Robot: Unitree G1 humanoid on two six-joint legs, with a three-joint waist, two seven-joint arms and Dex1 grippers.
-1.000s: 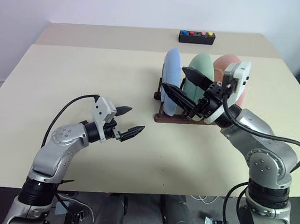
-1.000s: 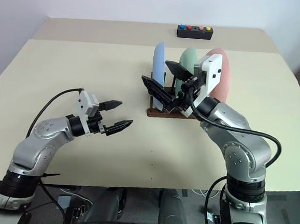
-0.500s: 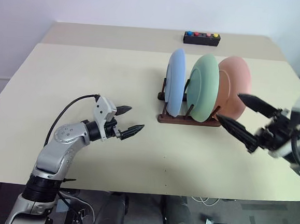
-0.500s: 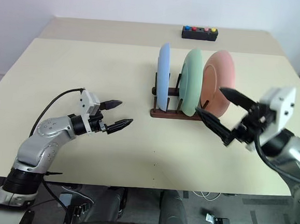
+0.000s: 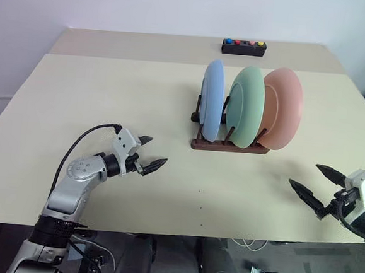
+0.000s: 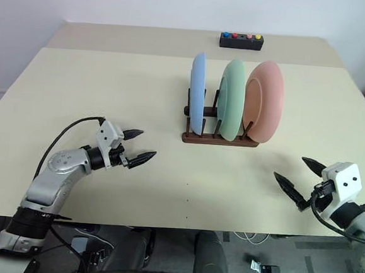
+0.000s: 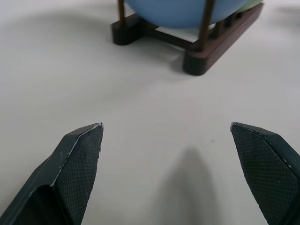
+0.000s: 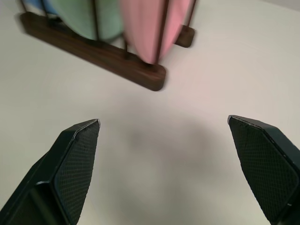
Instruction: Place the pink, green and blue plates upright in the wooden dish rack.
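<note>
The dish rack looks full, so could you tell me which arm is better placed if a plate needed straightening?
Probably the right: its open end effector sits nearer the pink plate.

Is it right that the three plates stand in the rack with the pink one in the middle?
Not quite. The left eye view shows the green plate in the middle of the wooden dish rack. The pink plate stands at one end, the blue plate at the other.
</note>
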